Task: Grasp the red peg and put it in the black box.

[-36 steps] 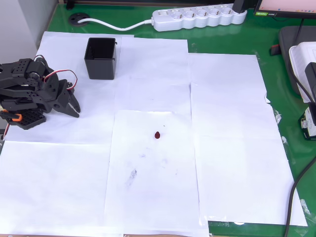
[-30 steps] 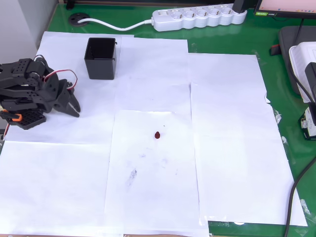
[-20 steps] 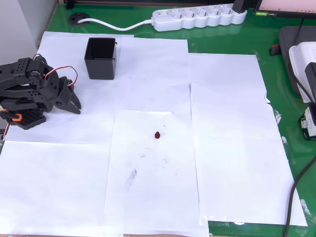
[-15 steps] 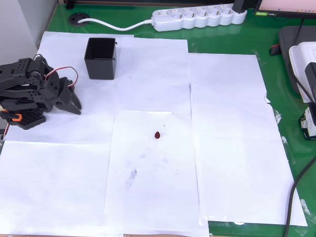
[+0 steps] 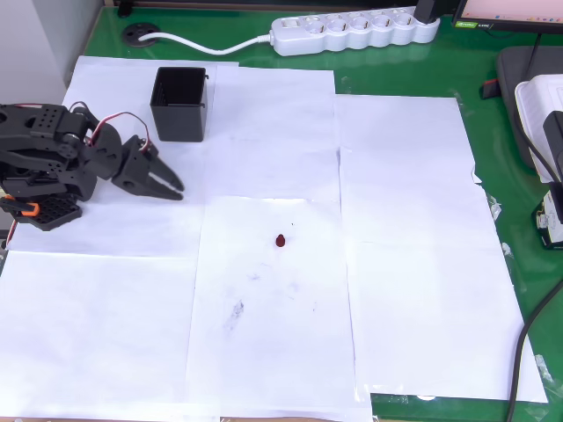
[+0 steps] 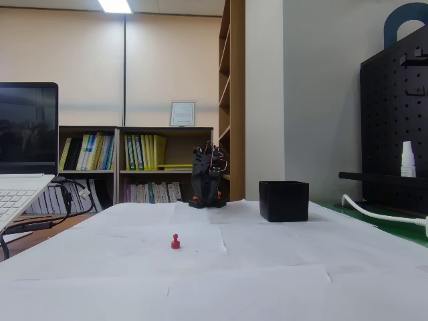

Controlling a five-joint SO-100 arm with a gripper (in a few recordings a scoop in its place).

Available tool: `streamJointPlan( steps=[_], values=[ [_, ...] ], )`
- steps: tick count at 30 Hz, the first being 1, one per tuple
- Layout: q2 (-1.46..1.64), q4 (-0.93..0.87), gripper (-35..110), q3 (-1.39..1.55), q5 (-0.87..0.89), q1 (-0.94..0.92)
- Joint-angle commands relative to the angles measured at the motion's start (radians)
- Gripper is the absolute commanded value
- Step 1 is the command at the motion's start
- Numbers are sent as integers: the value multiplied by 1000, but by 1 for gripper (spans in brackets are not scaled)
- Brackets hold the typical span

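Note:
The red peg (image 5: 280, 240) stands alone on white paper near the middle of the table; in the fixed view the red peg (image 6: 175, 241) is upright in the foreground. The black box (image 5: 180, 129) sits at the upper left, open side up, and the same black box (image 6: 284, 201) shows to the right of the arm in the fixed view. My black gripper (image 5: 174, 191) reaches out from the left edge, just below the box and well left of the peg. Its jaws are parted, holding nothing. The arm (image 6: 208, 177) is small and far back in the fixed view.
White paper sheets (image 5: 405, 220) cover a green mat (image 5: 493, 176). A white power strip (image 5: 352, 31) with its cable lies along the far edge. White equipment (image 5: 544, 114) and cables crowd the right edge. A laptop (image 6: 23, 174) sits at the left in the fixed view.
The gripper has swung out to the right from its folded pose beside the arm's base, toward the table's middle. The peg and the box have not moved.

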State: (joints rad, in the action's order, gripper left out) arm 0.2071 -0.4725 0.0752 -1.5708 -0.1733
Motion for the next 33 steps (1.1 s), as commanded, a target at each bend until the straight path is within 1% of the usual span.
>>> streamJointPlan(
  steps=[1, 4, 8, 12, 19, 25, 28, 33],
  values=[
    [173, 175, 0, 32, -52, -40],
    [330, 347, 0, 37, -80, -41],
    [612, 692, 0, 41, -63, -21],
    [839, 980, 0, 43, -46, 0],
    [1144, 1331, 0, 37, -91, -14],
    [1542, 1773, 0, 94, -95, -29],
    [1671, 1934, 0, 115, -74, -41],
    [1845, 2095, 0, 161, -80, -91]
  ],
)
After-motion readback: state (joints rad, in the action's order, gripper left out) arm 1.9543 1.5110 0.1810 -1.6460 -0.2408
